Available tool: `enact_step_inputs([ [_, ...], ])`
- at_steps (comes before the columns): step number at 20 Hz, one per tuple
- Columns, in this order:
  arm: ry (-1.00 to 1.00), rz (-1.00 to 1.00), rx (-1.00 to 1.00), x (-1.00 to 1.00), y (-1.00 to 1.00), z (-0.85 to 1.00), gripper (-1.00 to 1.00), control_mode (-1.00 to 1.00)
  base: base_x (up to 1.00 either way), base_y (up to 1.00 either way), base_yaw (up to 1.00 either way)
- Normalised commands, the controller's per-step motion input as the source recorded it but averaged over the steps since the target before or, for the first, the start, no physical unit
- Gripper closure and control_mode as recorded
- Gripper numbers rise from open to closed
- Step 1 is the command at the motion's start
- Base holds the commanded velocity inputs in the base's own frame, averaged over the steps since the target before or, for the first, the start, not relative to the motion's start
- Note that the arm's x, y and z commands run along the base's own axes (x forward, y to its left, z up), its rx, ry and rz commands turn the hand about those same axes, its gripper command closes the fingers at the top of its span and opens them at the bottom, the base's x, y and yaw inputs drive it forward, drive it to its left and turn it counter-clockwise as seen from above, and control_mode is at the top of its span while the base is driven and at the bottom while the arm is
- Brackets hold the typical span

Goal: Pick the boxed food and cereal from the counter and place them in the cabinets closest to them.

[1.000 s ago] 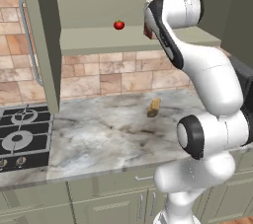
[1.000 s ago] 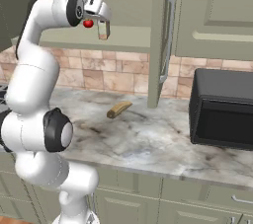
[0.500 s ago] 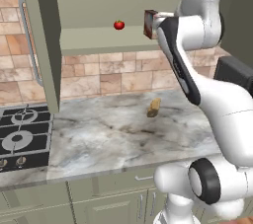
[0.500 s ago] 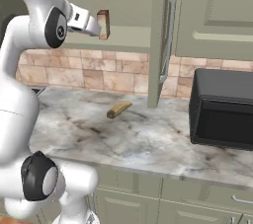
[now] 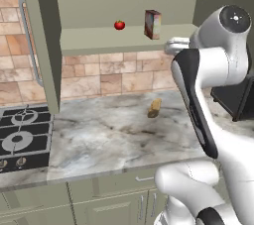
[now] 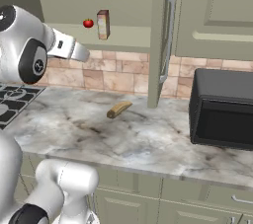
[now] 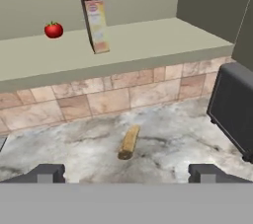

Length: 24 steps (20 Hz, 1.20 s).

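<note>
Arm bent back from cabinet (image 5: 129,40), pincer (image 7: 126,172) spread wide and empty, box (image 7: 95,24) upright on shelf beside tomato (image 7: 54,29)

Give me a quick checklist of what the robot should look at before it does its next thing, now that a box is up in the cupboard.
1. Box stands upright on the cabinet shelf, right of the tomato and apart from it: ok.
2. Gripper is open and holds nothing, fingertips wide apart: ok.
3. Gripper is drawn back clear of the shelf, above the counter: ok.
4. Cabinet door is open, so the way in is free: ok.
5. A second box to pick waits on the counter: not ok; I see only a small tan loaf-like item there.
6. Microwave stands apart from the arm's path: cannot tell.
</note>
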Motion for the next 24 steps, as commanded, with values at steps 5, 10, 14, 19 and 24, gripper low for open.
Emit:
enact_step_inputs([
  [5, 0.01, 0.00, 0.00, -0.99, 0.00, -0.36, -1.00, -1.00, 0.00, 0.00, 0.00],
  [10, 0.09, 0.01, 0.00, -0.67, 0.00, -0.34, -1.00, -1.00, 0.00, 0.00, 0.00],
  [14, 0.18, 0.03, 0.01, -0.42, 0.00, -0.32, -1.00, -1.00, 0.00, 0.00, 0.00],
  [19, 0.19, 0.04, 0.03, -0.36, -0.01, -0.35, -1.00, -1.00, 0.00, 0.00, 0.00],
  [24, 0.26, 0.03, 0.05, -0.07, 0.00, -0.38, -1.00, -1.00, 0.00, 0.00, 0.00],
])
